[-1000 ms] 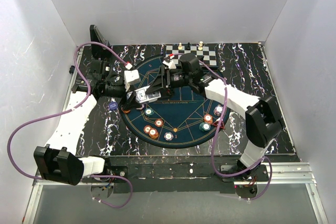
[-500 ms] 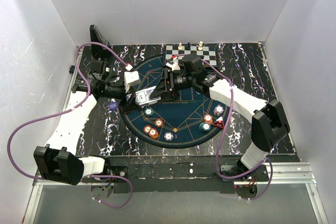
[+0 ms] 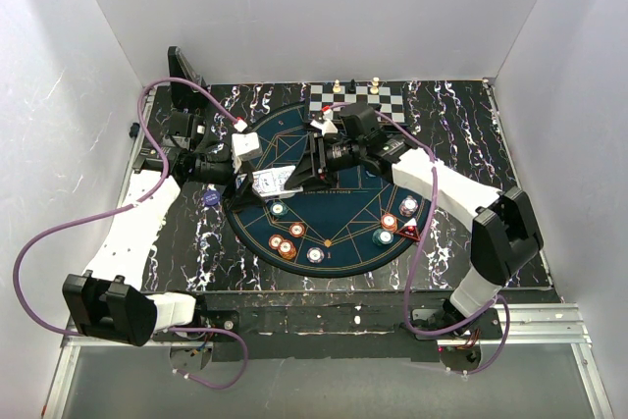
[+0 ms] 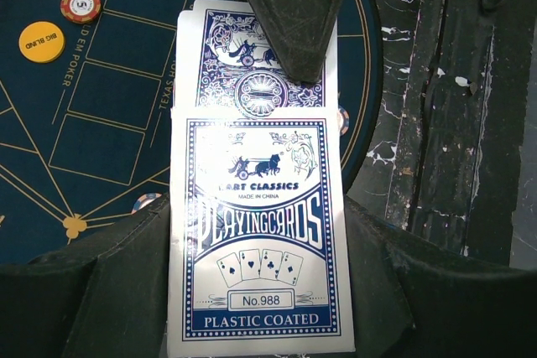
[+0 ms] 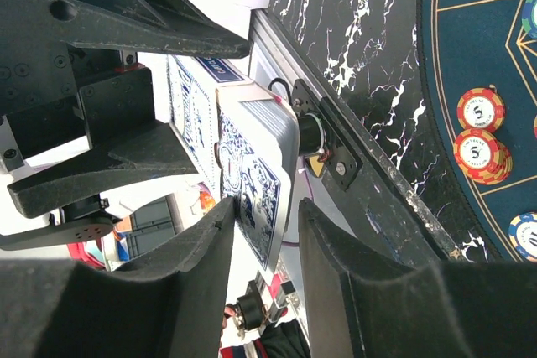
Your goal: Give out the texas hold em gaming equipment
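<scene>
Both arms reach over the round dark-blue mat (image 3: 324,213). The left tool (image 4: 252,324) pinches a white-and-blue card box (image 4: 260,241) holding blue-backed cards (image 4: 252,73). The right tool (image 5: 264,215) has its fingers around the protruding cards, not clearly gripping.

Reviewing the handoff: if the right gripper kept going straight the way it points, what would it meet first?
The deck of cards sliding out of the card box held by the left gripper. The right gripper already straddles the deck's end; whether its fingers touch it is unclear.
</scene>
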Motion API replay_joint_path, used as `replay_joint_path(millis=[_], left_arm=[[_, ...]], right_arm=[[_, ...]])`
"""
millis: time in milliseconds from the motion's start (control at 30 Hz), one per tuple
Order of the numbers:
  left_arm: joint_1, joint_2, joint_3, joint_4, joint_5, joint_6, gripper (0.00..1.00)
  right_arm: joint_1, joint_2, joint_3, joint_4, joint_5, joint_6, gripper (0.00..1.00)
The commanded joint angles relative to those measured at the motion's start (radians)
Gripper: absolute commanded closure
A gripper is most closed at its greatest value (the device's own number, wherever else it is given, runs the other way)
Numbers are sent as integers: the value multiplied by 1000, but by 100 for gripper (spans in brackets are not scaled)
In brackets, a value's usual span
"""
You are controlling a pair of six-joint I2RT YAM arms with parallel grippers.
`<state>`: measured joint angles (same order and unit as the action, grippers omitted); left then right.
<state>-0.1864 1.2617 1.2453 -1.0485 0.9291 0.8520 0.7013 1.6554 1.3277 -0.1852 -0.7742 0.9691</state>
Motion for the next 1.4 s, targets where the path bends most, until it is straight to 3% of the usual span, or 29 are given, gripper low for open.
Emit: replay_joint_path(millis=[0,167,400,667,733,933,1033,1167,1267,1367], left_arm=[[-4,-31,19,4,62,13,100],[-4,-51,-21,59,80,-22,100],[-4,-68,-50,180,89,-143,100],[-4,-44,-14,222,102,-205,100],[-4,-42,-18,222,106,-205,100],[-5,-50,-32,196,122,-162,99],[-5,-42,-32,167,105,-127,66],[-15,-35,-30,160,65,-88,40],[-33,-27,-14,162,40,-76,28],[-54,-27,-4,165,25,-70,25]], right_arm=[[-17,-68,5,-13,9,-17,57],[-23,-85,-16,32,-11,16,58],[-14,-72,-33,144,-62,86,39],[6,-17,2,271,-99,175,37],[13,-6,19,279,-96,178,43],[33,26,42,308,-105,207,74],[36,23,30,322,-99,217,82],[44,21,24,322,-89,218,84],[49,23,24,322,-86,221,84],[52,30,24,322,-83,221,85]])
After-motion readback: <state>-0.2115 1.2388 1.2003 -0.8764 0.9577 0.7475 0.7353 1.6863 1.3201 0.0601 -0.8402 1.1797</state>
